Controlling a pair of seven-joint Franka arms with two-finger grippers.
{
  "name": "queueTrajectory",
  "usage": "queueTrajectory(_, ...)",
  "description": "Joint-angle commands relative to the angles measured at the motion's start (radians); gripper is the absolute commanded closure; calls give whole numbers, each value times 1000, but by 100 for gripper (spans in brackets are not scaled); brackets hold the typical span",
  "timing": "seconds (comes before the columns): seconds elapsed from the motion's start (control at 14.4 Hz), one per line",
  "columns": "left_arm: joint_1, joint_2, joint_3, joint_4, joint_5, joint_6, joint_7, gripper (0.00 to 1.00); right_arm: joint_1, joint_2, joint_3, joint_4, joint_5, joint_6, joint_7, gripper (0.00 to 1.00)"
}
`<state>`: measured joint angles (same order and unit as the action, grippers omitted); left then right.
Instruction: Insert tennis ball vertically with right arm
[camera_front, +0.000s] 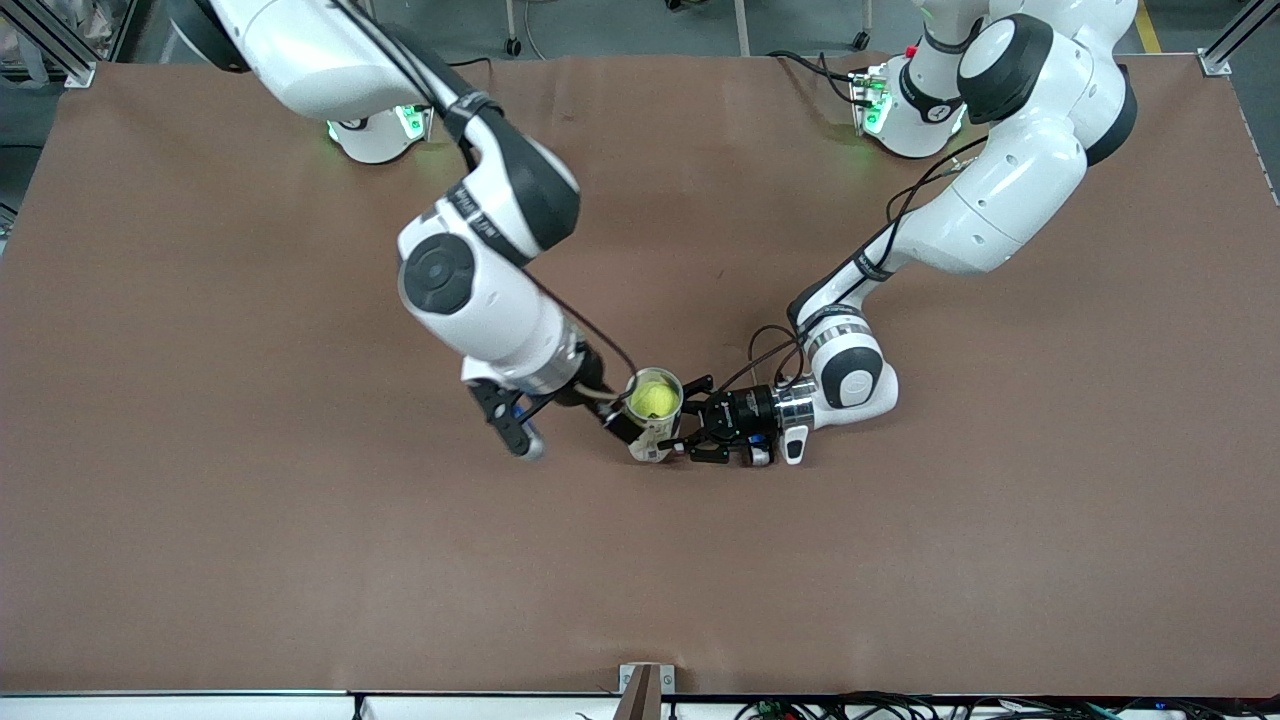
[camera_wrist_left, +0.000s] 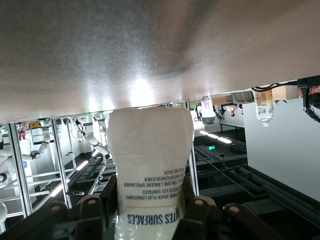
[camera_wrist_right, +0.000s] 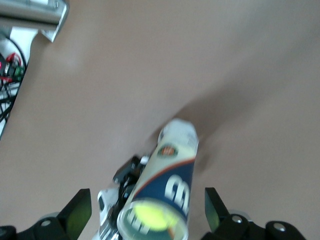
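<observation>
A tennis-ball can (camera_front: 655, 428) stands upright on the brown table (camera_front: 300, 560), its open mouth up. The yellow tennis ball (camera_front: 652, 400) sits inside it, just below the rim. My left gripper (camera_front: 688, 432) lies low along the table and is shut on the can's lower wall; the left wrist view shows its fingers (camera_wrist_left: 92, 212) pressed on both sides of the can (camera_wrist_left: 150, 160). My right gripper (camera_front: 565, 425) hangs open just above the can, on the side toward the right arm's end, holding nothing. In the right wrist view the can (camera_wrist_right: 172, 170) and ball (camera_wrist_right: 152, 217) show between the spread fingers (camera_wrist_right: 80, 210).
Both arms meet near the table's middle. The two robot bases (camera_front: 375, 135) (camera_front: 905, 115) stand along the table's edge farthest from the front camera. A small metal bracket (camera_front: 645, 690) sits at the edge nearest that camera.
</observation>
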<state>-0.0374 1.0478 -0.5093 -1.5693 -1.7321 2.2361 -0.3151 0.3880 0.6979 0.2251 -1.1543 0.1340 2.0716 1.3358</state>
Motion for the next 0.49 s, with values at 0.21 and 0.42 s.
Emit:
queueTrajectory(0.21,-59,106,64,101,-12,-1,47,65,-207,-26,14,-7,-36,-224,-370,0)
queueTrajectory(0.42,-67,112,77,107,-12,-1,33,64,-315,-37,11,-8,-91,-315,-579,0)
